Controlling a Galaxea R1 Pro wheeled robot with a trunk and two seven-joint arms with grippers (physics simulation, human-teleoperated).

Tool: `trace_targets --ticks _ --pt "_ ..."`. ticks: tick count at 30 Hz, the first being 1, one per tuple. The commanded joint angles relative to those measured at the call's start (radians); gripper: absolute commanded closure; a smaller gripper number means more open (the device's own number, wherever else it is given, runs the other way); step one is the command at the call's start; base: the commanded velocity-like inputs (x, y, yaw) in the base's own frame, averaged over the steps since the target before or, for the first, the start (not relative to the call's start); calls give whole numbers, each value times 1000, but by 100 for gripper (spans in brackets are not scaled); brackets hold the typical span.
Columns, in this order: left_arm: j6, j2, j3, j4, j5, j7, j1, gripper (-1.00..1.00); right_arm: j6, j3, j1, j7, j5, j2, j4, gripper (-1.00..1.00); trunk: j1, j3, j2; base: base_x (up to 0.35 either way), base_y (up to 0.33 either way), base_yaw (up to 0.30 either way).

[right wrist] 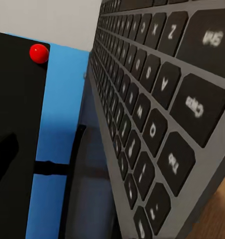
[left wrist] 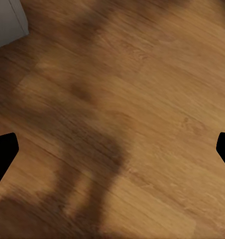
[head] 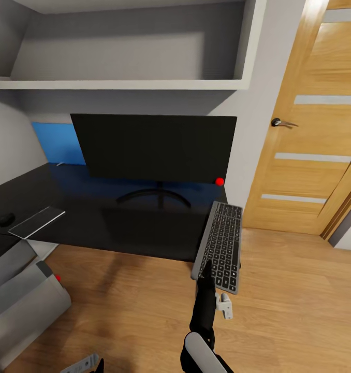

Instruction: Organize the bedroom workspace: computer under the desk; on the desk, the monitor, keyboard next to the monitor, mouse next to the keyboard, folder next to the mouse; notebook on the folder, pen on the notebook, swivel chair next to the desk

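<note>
So the right tool (head: 217,282) has the keyboard (head: 221,243) clamped by its near short end, and the far end is just reaching over the corner of the surface (head: 108,217). The monitor (head: 154,147) is already up there, straight ahead of that tool and a bit to its left, so that part's done. Further off to its left lie a small flat grey slab (head: 37,221) and a little dark lump (head: 6,219), maybe the mouse, can't tell. The left tool (left wrist: 112,149) hangs spread wide over the wood floor (left wrist: 142,99), holding nothing. Folder, pen, chair, computer: still to do, I'd guess.
</note>
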Motion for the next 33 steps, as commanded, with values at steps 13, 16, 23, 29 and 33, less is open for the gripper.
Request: trace_targets --ticks 13,16,23,29,33 --pt "2 0 -1 -2 8 6 0 -100 -3 1 -1 5 -9 0 0 -100 0 -1 0 -30 0 0" --pt "2 0 -1 -2 8 6 0 -100 -3 1 -1 5 -10 0 0 -100 0 -1 0 -254 0 0" --pt "2 1 -1 -2 8 6 0 -100 -4 5 -1 4 -12 0 0 -100 0 -1 0 -123 0 0" --pt "2 1 -1 -2 8 6 0 -100 -5 7 -1 5 -13 0 3 -100 0 -1 0 -15 0 0" --pt "2 2 -1 -2 8 6 0 -100 -5 6 -1 5 -13 0 15 -100 0 -1 0 -3 0 0"
